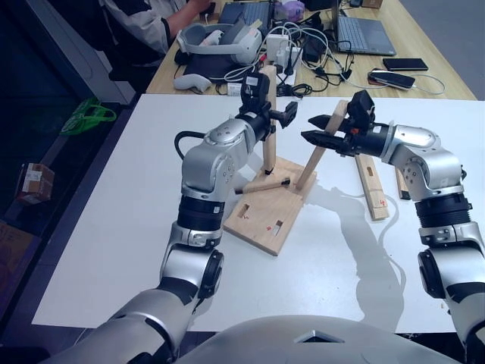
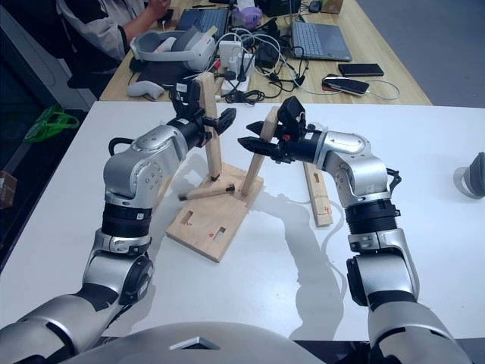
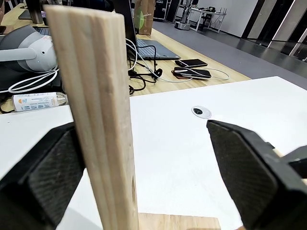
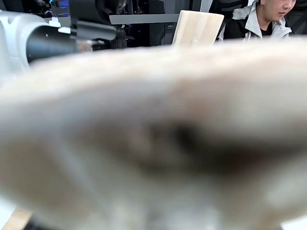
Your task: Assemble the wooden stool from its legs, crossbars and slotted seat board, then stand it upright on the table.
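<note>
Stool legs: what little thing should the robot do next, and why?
Probably draw the left gripper back from the upright leg. Its fingers stand apart either side of that leg, so nothing grips it. The other leg leans in the seat board by the right gripper.

An upright leg (image 2: 213, 148), set in the board (image 2: 220, 227), was seen between the parted fingers (image 2: 227, 115) of the left gripper (image 2: 211, 114). Just beyond those fingers, a tilted leg (image 2: 254, 168) was crossed by the right gripper (image 2: 246, 146); a crossbar (image 2: 201, 192) was seen below them.
</note>
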`<state>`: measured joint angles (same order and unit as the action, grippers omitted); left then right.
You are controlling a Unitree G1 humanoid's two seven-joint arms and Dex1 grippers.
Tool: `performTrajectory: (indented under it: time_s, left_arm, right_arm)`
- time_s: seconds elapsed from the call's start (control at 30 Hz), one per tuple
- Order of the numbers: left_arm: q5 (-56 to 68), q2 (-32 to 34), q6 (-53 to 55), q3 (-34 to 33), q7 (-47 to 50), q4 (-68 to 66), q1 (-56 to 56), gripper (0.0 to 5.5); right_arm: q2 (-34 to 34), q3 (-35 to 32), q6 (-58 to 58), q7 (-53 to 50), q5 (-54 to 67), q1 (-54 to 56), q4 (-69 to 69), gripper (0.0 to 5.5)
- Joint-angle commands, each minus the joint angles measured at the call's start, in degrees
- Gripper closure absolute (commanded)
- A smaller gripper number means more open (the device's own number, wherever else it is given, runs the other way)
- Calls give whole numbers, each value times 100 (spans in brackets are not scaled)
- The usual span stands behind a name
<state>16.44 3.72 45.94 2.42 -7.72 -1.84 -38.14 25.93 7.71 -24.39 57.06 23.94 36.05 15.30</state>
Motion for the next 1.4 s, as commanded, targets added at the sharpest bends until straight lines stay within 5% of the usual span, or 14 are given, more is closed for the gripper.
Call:
performTrajectory:
  time_s: [0.03,0.37,0.7,1.1,1.3,1.4]
  left_arm:
    - [-58,-9,77,-38,19,45,-3,127]
    - [30,-201,10,-245,123,27,-96,127]
    - [155,-457,-385,-779,475,406,116,127]
    - [343,62,149,-905,254,1025,162,127]
    - [390,361,393,-855,-22,777,-412,127]
    - [391,564,406,-849,-242,567,-788,127]
  right_arm:
    - [1,265,-240,-70,-327,-411,86,347]
    - [-152,27,-417,-382,-156,-381,-52,347]
    - [-820,-1188,-366,-1720,382,-497,-385,347]
    - [842,-558,-1139,30,338,-946,-1415,347]
    - [792,-852,-494,241,297,-323,-131,347]
    - [693,-1016,-118,264,359,-509,-82,297]
